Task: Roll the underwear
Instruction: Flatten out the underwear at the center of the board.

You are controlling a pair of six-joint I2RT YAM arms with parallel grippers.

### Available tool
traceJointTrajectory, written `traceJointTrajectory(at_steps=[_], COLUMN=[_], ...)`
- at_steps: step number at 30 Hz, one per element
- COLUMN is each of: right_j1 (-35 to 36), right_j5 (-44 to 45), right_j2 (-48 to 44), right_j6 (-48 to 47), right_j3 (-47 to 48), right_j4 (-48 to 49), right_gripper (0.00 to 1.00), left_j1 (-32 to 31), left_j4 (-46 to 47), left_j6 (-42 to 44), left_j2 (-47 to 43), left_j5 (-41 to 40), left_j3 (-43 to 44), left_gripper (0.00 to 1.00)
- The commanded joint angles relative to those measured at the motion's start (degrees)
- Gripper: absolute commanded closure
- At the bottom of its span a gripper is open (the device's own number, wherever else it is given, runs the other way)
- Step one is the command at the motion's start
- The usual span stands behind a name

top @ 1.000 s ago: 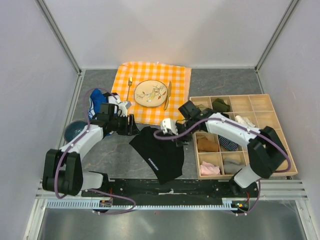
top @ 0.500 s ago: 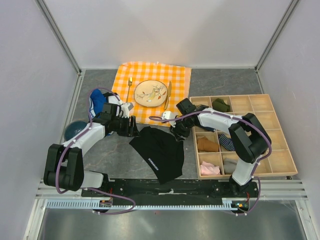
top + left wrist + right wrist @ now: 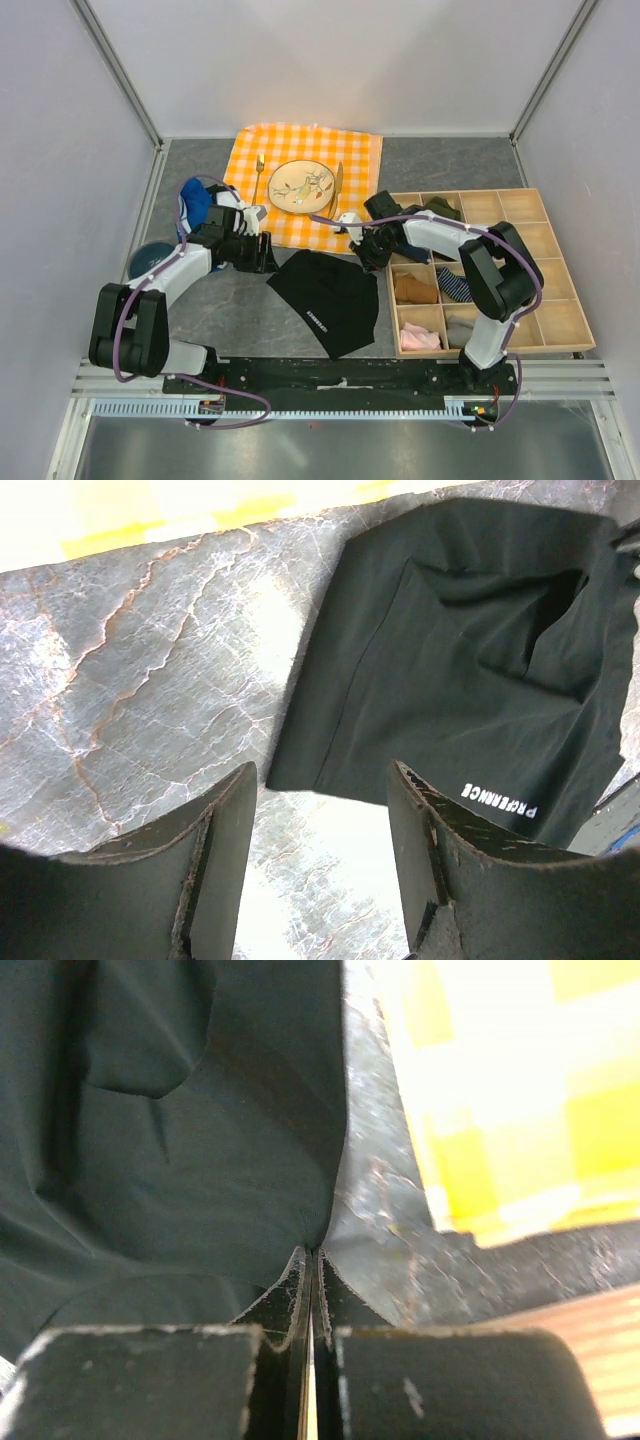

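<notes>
The black underwear [image 3: 328, 295] lies crumpled flat on the grey marble table, white lettering near its front edge. My right gripper [image 3: 367, 255] is at the garment's far right corner, shut on the underwear; the right wrist view shows the fabric [image 3: 180, 1110] drawn to a point between the closed fingertips of that gripper [image 3: 310, 1252]. Left of the garment, my left gripper [image 3: 268, 252] stands open just above the table. In the left wrist view the underwear [image 3: 470, 680] starts just beyond that gripper [image 3: 320, 775], and only bare marble lies between the fingers.
An orange checked cloth [image 3: 300, 140] behind holds a plate [image 3: 301, 186], a fork [image 3: 259, 175] and a knife [image 3: 336, 190]. A wooden compartment tray [image 3: 585, 335] with folded items stands at the right. A blue garment [image 3: 195, 200] and a dark bowl [image 3: 145, 262] sit at the left.
The right gripper has swung back toward the tray, closed on the underwear's far right corner and drawn the garment to the right. The left arm has barely moved.
</notes>
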Motion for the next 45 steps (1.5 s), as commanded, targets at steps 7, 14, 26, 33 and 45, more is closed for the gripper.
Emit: traceJointTrajectory(at_steps=[7,14,26,33,45], right_j1=[-2.08,-2.08,-1.12,2.30,9.78], right_j5=[-5.16,-9.38,-18.07,-26.26,-14.75], right_j2=[-4.35,-8.58,-11.48,-4.82,18.13], right_j6=[0.02,-2.27,-15.05,-40.94,-38.31], right_j3=[0.07,-0.72,-1.34,8.40,34.33], right_j4=[-2.17,-1.56,-1.55,-8.23,-8.68], right_gripper=[0.77,0.64,0.52,0.46,0.53], left_j1=[-0.71,-1.15,-2.29,-2.29,-2.20], left_j4=[-0.54,-0.54,-1.77,-2.21,-3.70], left_j6=[-1.68,-2.03,-1.59,-2.21,-3.70], left_j2=[1.63,4.01,8.84,9.63,9.64], left_j5=[0.92,2.24,1.62,1.10,-3.29], left_j3=[1.84,2.10,3.95,4.47,5.18], left_gripper=[0.39,0.39,0.43,0.57,0.62])
